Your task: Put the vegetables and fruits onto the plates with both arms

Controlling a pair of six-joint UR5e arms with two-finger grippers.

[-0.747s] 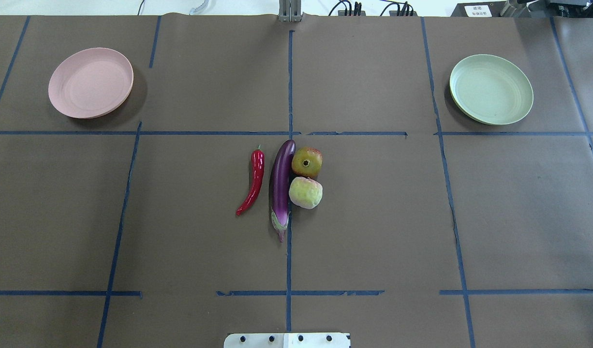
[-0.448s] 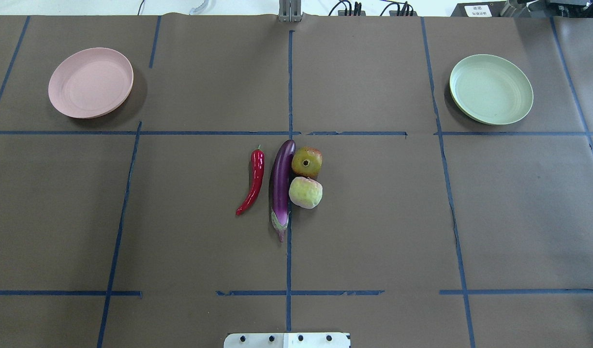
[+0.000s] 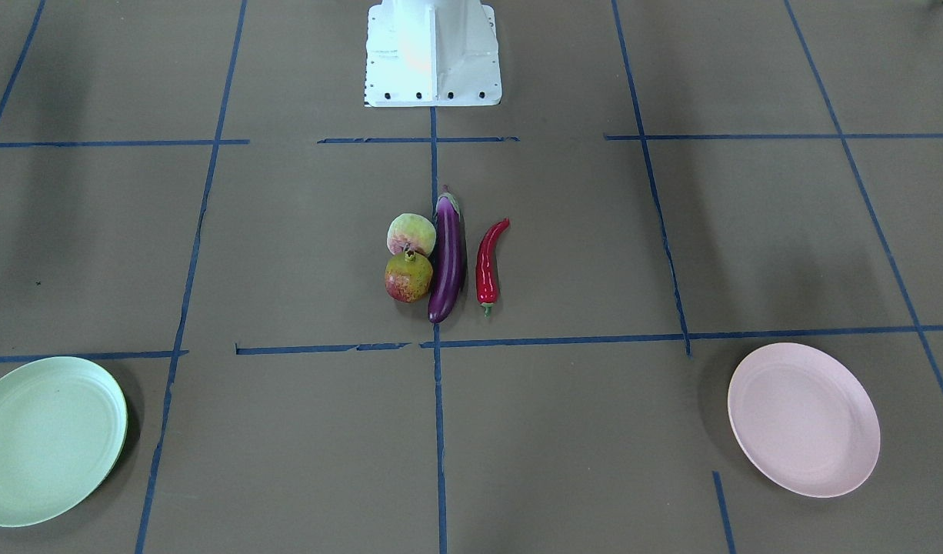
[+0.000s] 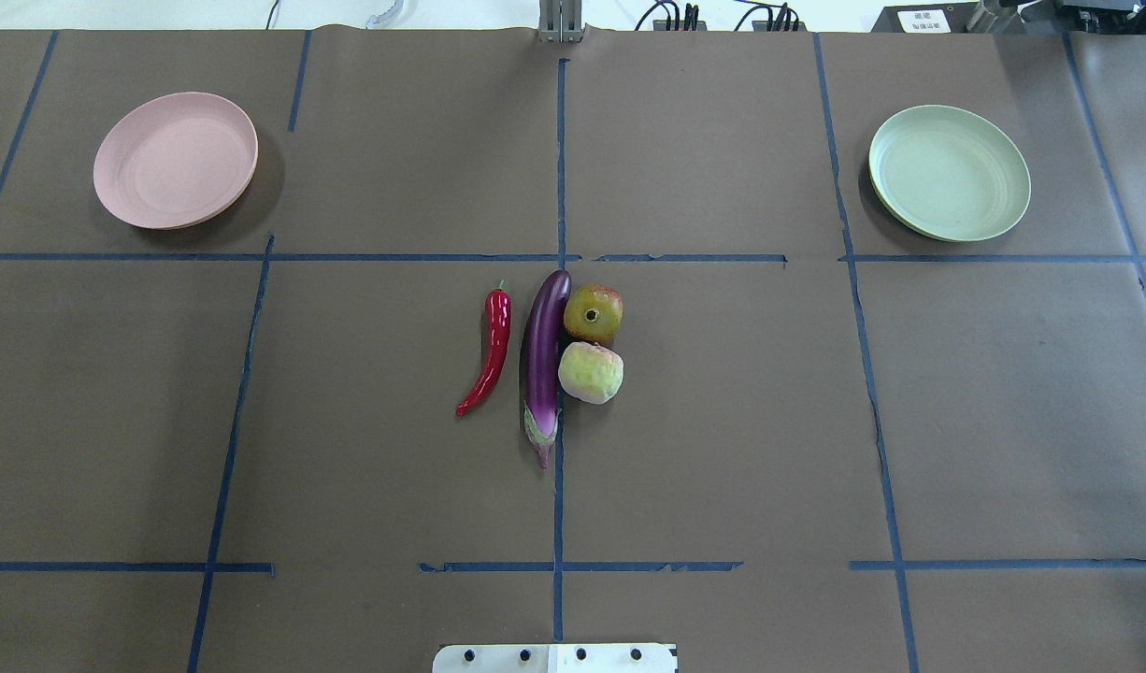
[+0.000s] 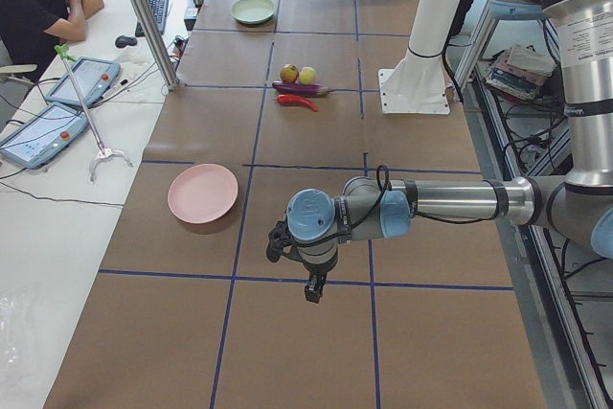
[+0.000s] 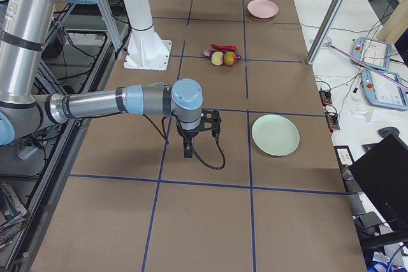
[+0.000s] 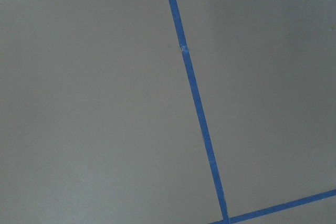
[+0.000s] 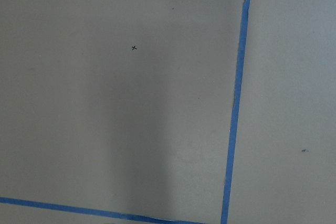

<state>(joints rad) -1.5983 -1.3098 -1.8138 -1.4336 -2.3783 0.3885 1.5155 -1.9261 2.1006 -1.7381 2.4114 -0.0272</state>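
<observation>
The red chili pepper [image 4: 487, 350], purple eggplant [image 4: 543, 360], pomegranate [image 4: 594, 314] and pale peach-like fruit [image 4: 591, 372] lie side by side at the table's middle. The two fruits touch the eggplant. The pink plate [image 4: 175, 159] is far left and bare. The green plate [image 4: 949, 172] is far right and bare. My left gripper [image 5: 308, 290] shows only in the exterior left view, hanging well above the table beside the pink plate [image 5: 202, 193]. My right gripper [image 6: 188, 150] shows only in the exterior right view, beside the green plate [image 6: 275, 135]. I cannot tell whether either is open or shut.
The white base block [image 3: 433, 54] stands at the robot's edge of the table. Blue tape lines cross the brown table cover. An operator [image 5: 38, 7] sits at a side desk with tablets [image 5: 43, 131], and a metal post [image 5: 144, 16] stands at the table's far edge.
</observation>
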